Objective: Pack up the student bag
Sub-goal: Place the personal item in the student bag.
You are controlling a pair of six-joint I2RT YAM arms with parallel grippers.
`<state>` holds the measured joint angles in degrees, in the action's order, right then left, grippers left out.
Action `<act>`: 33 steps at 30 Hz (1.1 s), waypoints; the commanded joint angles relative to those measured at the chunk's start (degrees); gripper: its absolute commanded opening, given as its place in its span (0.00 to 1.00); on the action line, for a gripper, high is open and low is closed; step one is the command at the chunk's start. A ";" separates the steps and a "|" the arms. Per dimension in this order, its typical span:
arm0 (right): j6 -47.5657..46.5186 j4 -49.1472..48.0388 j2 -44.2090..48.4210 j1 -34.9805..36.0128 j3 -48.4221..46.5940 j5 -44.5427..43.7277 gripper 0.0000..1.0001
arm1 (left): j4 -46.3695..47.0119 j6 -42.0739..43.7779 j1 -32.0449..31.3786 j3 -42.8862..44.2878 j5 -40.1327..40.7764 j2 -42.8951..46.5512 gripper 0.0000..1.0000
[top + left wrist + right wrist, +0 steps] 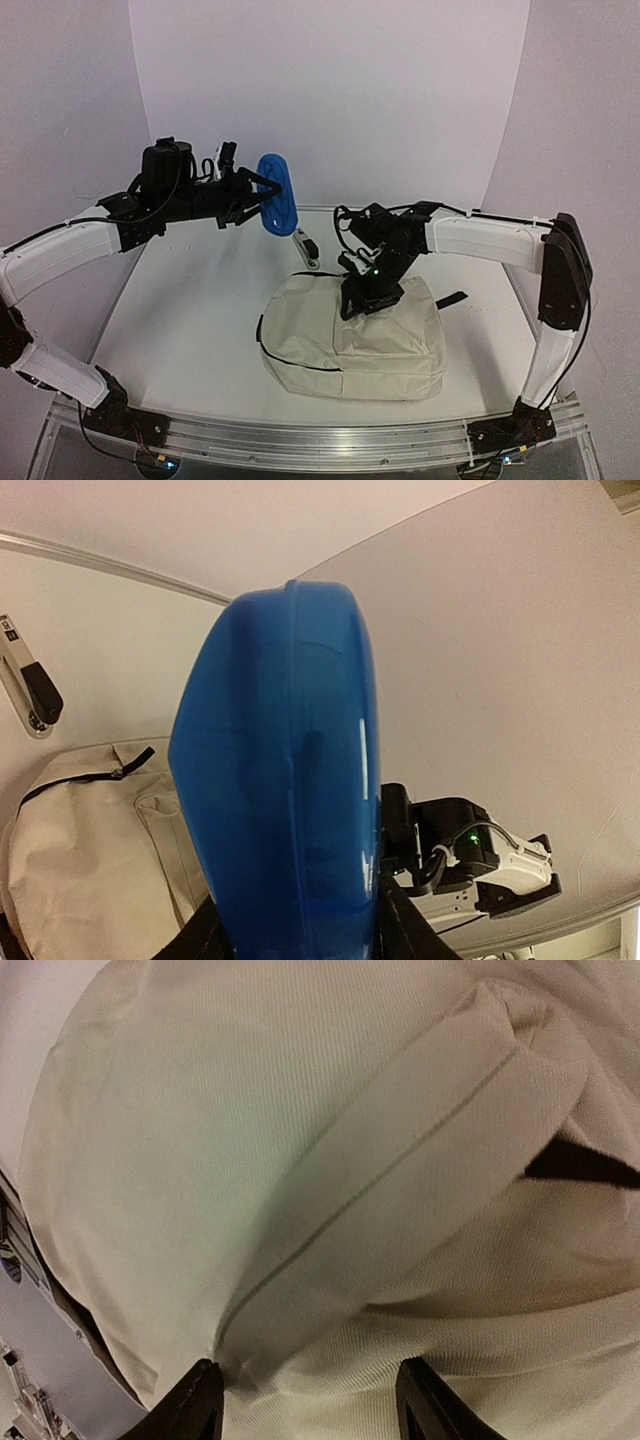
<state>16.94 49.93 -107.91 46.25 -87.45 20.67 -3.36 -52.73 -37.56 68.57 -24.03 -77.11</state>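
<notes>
The left end effector [258, 198] holds a blue box [277, 195]; the right end effector [315, 1405], fingers [195, 1405] apart, maybe touches the student bag [350, 345].

White arm shells [60, 255], black joints [565, 270], thin cables [587, 325], black right tool [308, 1365]

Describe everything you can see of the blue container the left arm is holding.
The blue container is a glossy, hard-looking plastic oval, two shells meeting at a raised seam, seemingly closed. It stands on edge in mid-air, clamped by the left claw alone, up and left of the student bag, touching nothing else.
</notes>
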 commanded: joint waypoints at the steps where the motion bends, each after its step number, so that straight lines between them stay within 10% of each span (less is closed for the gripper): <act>1: 2.79 -1.06 -4.15 1.04 -4.14 -6.02 0.66 | 2.36 0.79 -0.10 -1.67 2.83 3.18 0.24; 33: -22.70 9.65 5.57 -15.32 -1.42 7.09 0.74 | -12.21 6.42 0.29 12.47 -1.27 -9.13 0.23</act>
<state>1.80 54.18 -100.88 30.83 -82.64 24.17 -15.49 -46.25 -37.56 76.23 -23.57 -83.89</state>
